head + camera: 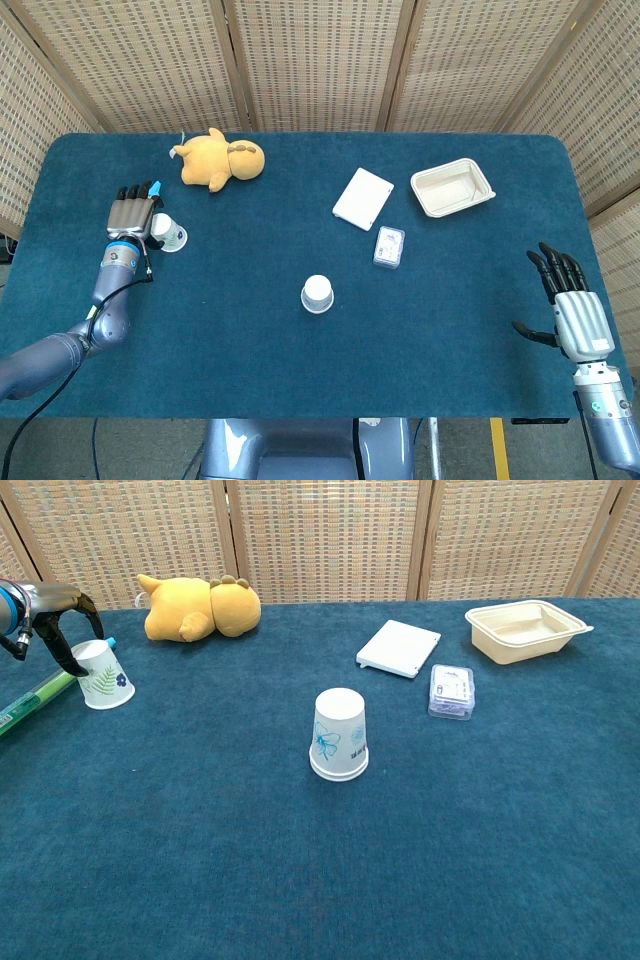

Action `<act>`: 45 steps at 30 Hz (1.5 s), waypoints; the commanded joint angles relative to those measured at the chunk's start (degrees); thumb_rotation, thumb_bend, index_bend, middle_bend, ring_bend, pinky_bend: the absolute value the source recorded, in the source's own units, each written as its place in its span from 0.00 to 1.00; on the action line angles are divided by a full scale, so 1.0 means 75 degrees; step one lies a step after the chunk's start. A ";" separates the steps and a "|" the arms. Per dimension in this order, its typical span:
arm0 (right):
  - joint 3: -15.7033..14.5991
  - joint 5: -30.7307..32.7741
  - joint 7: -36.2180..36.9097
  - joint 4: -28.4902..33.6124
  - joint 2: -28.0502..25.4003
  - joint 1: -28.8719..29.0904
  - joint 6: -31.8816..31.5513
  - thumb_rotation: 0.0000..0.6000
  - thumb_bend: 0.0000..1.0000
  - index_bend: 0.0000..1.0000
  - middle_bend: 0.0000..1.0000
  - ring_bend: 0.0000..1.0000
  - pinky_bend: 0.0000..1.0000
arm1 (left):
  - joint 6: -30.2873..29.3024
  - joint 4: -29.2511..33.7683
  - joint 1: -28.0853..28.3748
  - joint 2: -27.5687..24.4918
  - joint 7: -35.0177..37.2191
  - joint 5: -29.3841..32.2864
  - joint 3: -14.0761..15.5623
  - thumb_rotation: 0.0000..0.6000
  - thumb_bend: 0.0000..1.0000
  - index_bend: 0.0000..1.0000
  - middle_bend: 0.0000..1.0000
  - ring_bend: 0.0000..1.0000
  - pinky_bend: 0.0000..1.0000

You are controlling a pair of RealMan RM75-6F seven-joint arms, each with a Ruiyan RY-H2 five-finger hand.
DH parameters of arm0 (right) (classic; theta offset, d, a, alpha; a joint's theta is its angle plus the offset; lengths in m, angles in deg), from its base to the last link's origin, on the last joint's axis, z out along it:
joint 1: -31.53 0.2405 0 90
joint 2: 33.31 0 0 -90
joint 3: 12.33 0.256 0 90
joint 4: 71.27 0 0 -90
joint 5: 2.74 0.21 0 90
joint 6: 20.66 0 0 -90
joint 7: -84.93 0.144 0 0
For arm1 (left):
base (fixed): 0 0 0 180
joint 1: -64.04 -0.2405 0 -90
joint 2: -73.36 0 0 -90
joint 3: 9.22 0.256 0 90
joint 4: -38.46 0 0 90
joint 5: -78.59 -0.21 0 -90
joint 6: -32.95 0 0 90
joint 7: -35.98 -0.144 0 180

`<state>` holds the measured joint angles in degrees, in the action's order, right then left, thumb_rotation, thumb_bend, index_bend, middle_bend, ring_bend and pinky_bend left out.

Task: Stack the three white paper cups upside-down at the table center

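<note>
One white paper cup (317,294) stands upside-down at the table center, with a blue print (340,735) in the chest view. A second cup (169,233) with a leaf print (103,675) stands upside-down at the far left. My left hand (133,212) is right beside this cup on its left side. Its dark fingers (68,650) curve down beside the cup's top, and I cannot tell whether they touch it. It holds nothing. My right hand (575,318) hovers open at the table's right front corner, far from both cups.
A green pen (30,702) with a cyan tip lies under the left hand. A yellow plush toy (220,160) lies at the back left. A white flat box (363,198), a small clear case (389,246) and a cream tray (478,196) sit at the back right.
</note>
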<state>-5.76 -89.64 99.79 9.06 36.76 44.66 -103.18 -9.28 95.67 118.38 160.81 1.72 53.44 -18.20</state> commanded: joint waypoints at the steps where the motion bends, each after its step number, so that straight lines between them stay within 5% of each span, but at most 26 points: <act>1: 0.0000 0.0003 -0.0013 -0.0004 0.0005 0.0002 0.0007 1.00 0.07 0.00 0.00 0.00 0.03 | 0.0034 -0.0068 0.0002 0.0049 -0.0044 0.0036 0.0000 1.00 0.23 0.35 0.00 0.00 0.00; 13: -0.0014 -0.0021 -0.0082 0.0027 0.0019 0.0002 0.0006 1.00 0.07 0.00 0.00 0.00 0.03 | 0.0113 -0.0253 -0.0111 0.0140 0.0024 -0.0021 -0.0024 1.00 0.24 0.44 0.00 0.00 0.00; 18: -0.0021 -0.0044 -0.0110 0.0050 0.0021 0.0009 0.0004 1.00 0.07 0.00 0.00 0.00 0.03 | -0.0098 0.0289 -0.0204 -0.0197 0.0346 -0.0500 -0.0173 1.00 0.24 0.43 0.00 0.00 0.00; 33: -0.0081 -0.0232 -0.0131 0.0208 -0.0020 0.0011 -0.0087 1.00 0.07 0.00 0.00 0.00 0.03 | -0.1639 0.5741 -0.0423 -0.2481 0.0888 -0.3038 -0.0716 1.00 0.24 0.41 0.00 0.00 0.00; 45: -0.0095 -0.0311 0.0039 0.0263 -0.0120 -0.0060 -0.0254 1.00 0.07 0.00 0.00 0.00 0.03 | -0.1849 0.7028 0.0277 -0.2221 -0.0342 -0.2991 -0.0607 1.00 0.24 0.38 0.00 0.00 0.00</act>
<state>-6.47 -91.93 99.93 11.02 35.95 44.28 -104.96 -22.61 147.16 119.10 143.38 0.86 29.99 -22.75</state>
